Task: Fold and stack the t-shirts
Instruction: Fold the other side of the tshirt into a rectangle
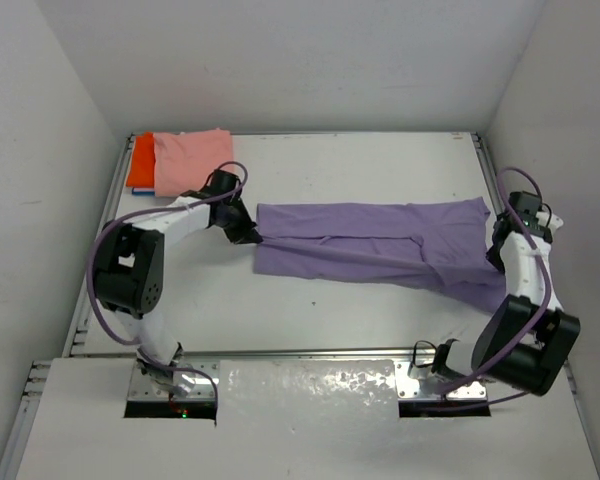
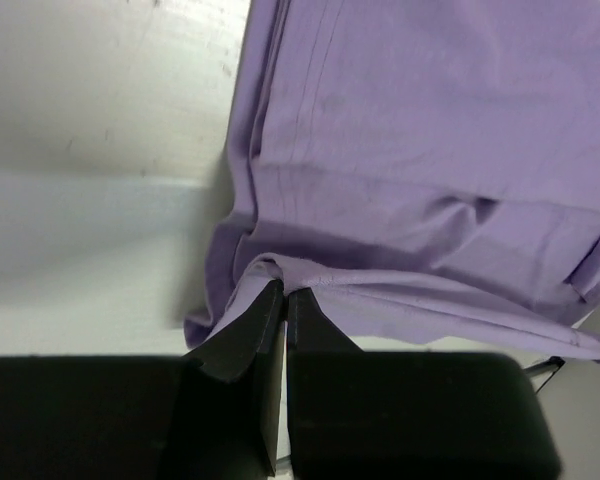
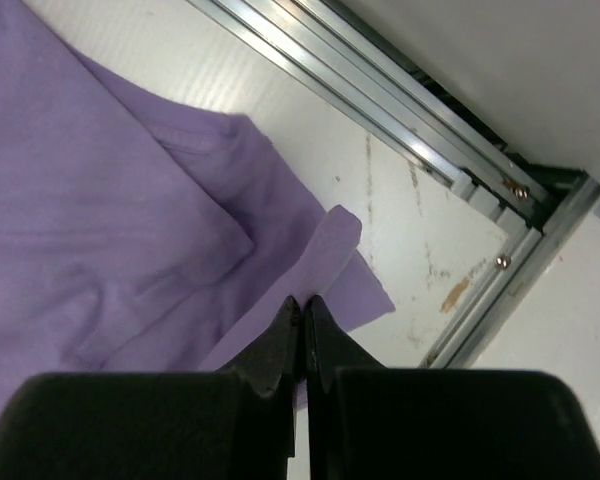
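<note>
Starting at the far left corner of the white table (image 1: 330,170): spotting a bright orange-red soft cloth t-shirt (image 1: 140,160), folded flat. Peeking out along its left side from under a salmon-pink soft cloth t-shirt (image 1: 192,158), also folded and lying on top of it.

Moving right, just beside that pile: finding the black two-finger left gripper (image 1: 250,237) reaching down to the table. Clamping its jaws tight together, in the left wrist view (image 2: 283,290), on a bunched fold at the left edge of a lavender-purple soft cloth t-shirt (image 1: 370,240). Pulling a taut ridge across the fabric, running from that pinch toward the lower right.

Crossing the middle: seeing the lavender-purple t-shirt (image 2: 430,150) spread wide over the table centre, partly folded lengthwise, creased and rumpled, well apart from the stacked pair.

Arriving at the right end: catching the black two-finger right gripper (image 1: 497,255) at the shirt's right edge. Squeezing its jaws fully together there, in the right wrist view (image 3: 302,300), with a strip of the purple cloth (image 3: 80,200) pinched at the tips. Hovering near the grey aluminium rail (image 3: 380,90) at the table's edge.
</note>
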### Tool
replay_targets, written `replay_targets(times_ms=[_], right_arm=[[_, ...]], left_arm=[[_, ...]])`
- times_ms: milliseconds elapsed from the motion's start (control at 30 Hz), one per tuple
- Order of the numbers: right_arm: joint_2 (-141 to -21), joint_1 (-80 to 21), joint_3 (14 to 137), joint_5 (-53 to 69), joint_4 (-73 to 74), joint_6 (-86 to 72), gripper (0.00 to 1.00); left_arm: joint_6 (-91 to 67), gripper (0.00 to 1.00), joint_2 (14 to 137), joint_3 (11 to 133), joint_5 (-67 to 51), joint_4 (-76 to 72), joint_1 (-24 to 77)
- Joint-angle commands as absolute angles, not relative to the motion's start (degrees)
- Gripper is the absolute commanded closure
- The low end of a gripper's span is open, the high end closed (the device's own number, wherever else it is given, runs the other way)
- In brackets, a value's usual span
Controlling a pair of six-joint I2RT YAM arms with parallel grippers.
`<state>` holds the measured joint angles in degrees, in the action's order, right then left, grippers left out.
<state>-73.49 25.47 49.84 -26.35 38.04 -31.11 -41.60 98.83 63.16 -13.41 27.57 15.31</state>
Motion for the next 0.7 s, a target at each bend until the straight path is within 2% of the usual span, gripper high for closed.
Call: replay_targets(times_ms=[0,667], right_arm=[[-77.8,24.8,55.5,-26.7,35.7,-27.4,1.0],[-96.0,20.8,66.9,-26.4,30.5,-24.8,1.0]], left_arm=[[-40.6,1.0,101.6,67.6,-13.0,28.4,14.4],[-40.3,1.0,109.5,72.8,-8.2,29.5,13.1]])
